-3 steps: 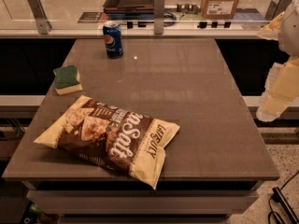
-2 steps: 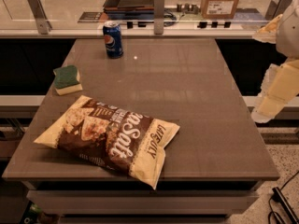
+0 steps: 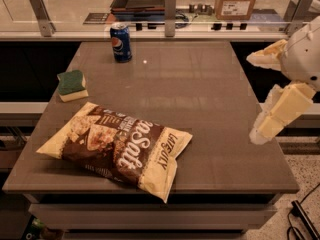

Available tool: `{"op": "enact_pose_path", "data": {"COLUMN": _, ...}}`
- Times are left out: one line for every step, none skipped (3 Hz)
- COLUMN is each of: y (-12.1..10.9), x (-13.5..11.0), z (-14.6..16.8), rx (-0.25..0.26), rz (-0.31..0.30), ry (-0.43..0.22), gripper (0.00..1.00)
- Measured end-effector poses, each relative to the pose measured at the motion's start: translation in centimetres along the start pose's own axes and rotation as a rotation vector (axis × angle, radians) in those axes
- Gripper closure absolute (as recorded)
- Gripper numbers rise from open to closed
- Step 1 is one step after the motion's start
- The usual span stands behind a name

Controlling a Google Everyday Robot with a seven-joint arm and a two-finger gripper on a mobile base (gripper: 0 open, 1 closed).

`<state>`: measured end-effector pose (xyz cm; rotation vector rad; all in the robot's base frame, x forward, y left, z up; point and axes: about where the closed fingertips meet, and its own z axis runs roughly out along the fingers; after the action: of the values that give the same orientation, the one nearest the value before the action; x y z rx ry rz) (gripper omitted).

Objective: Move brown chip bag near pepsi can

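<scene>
The brown chip bag (image 3: 118, 145) lies flat on the grey table (image 3: 200, 94) near its front left, with white "Salt" lettering facing up. The pepsi can (image 3: 120, 42) stands upright at the table's far left, well apart from the bag. My gripper (image 3: 253, 98) hangs over the table's right edge, far to the right of the bag. Its two cream fingers are spread apart, one higher (image 3: 264, 57) and one lower (image 3: 278, 114), and nothing is between them.
A green-and-yellow sponge (image 3: 71, 84) lies at the table's left edge, between can and bag. Behind the table runs a counter with a glass rail, metal posts (image 3: 170, 6) and a cardboard box (image 3: 236, 0). A cable (image 3: 301, 219) lies on the floor at bottom right.
My gripper has moved slightly left and down towards the table's right edge. The bag, the can and the sponge have not moved.
</scene>
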<state>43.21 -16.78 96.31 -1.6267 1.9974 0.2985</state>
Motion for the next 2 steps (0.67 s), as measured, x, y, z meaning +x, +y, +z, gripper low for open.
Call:
{"op": "enact_pose_path", "data": {"y": 1.8, "x": -1.4, "z": 2.7, "rx": -0.055, "rz": -0.02, "ry": -0.08, "gripper": 0.0}}
{"op": "enact_pose_path", "data": {"y": 3.9, "x": -3.3, "z": 6.0, "rx": -0.045, "rz": -0.046, "ry": -0.067, "gripper": 0.0}}
